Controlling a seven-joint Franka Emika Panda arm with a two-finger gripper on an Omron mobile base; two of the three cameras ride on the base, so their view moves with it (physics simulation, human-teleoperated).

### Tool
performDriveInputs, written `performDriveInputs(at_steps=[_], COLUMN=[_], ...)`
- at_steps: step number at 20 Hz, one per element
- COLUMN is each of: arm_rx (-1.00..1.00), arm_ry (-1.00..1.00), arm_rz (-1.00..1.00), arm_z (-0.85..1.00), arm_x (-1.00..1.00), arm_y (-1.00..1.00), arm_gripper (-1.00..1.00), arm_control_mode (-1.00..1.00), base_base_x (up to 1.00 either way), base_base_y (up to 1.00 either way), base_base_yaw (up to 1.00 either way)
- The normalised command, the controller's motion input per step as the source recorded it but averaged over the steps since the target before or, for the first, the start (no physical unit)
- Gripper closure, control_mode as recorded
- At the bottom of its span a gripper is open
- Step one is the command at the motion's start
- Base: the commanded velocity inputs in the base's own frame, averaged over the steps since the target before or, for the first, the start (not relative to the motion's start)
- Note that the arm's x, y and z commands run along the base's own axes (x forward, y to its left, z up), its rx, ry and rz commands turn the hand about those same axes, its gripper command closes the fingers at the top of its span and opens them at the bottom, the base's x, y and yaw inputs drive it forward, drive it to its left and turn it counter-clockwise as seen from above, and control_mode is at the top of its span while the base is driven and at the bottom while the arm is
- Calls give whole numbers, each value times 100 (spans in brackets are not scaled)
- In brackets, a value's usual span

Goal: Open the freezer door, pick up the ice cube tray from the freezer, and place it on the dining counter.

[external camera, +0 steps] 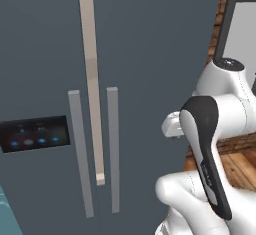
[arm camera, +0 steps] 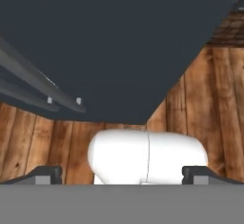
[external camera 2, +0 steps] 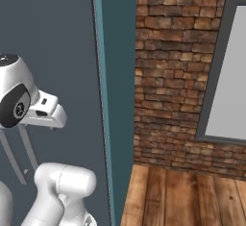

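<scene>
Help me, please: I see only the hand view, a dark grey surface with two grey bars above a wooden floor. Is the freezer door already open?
Observer: No. In the left base view the freezer door is shut, next to the plain door.
Operator: Which bar belongs to it?
Observer: The left bar handle. The blue-lit control panel sits just left of it.
Operator: What is to the right of the plain door?
Observer: In the right base view, a teal side panel, then a brick wall.
</scene>
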Motion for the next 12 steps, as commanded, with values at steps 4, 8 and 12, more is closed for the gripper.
performDriveInputs(at_steps=[4, 8, 12], arm_rx=[0, 0, 0], arm_ry=[-17, -22, -22], arm_rz=[0, 0, 0], arm_z=[-2, -5, -12], arm_x=[-5, 8, 10], arm_y=[84, 80, 90], arm_gripper=[-100, -100, -100], arm_control_mode=[-100, -100, -100], base_base_x=[0, 0, 0], base_base_y=[0, 0, 0], base_base_yaw=[0, 0, 0])
